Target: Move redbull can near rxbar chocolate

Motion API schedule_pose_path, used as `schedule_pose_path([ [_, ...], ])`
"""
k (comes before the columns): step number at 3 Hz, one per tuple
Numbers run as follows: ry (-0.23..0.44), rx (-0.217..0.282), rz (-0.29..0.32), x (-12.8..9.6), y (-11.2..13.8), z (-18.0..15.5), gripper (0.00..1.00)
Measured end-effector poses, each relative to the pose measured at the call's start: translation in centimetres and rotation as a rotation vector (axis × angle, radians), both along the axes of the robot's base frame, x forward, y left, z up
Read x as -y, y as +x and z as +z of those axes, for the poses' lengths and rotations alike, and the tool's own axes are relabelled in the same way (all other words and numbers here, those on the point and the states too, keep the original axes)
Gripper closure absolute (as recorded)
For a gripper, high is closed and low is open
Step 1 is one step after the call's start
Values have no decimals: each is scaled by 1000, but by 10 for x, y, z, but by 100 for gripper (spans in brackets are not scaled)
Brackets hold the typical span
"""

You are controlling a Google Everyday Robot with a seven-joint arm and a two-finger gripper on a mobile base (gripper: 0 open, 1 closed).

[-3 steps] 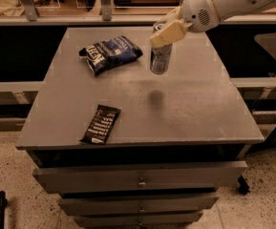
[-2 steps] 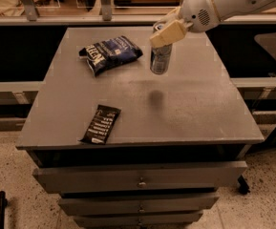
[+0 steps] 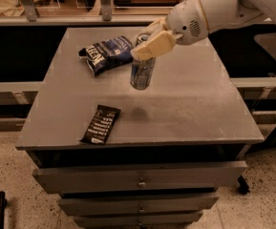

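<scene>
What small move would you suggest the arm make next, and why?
Probably carry the redbull can toward the table's front-left corner, then lower it. The gripper, above the table's middle, holds the can off the surface, with its shadow lying apart below. The rxbar chocolate lies near the front-left edge, well apart from the can.

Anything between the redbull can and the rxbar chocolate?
Only bare tabletop, per the camera view, between redbull can and rxbar chocolate; the gripper holds the can's top.
</scene>
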State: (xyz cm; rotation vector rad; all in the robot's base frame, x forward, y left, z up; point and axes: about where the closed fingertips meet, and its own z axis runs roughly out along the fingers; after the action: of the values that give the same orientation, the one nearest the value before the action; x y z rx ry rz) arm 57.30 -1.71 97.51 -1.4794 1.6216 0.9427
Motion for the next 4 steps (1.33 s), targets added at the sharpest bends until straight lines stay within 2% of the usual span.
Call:
schedule_pose_path([
  [1,-28,15,81,-21,-33,-3,100],
  [2,-28,15,81,-21,-33,-3,100],
  [4,-6,24,136,-38,-51,-7,100],
])
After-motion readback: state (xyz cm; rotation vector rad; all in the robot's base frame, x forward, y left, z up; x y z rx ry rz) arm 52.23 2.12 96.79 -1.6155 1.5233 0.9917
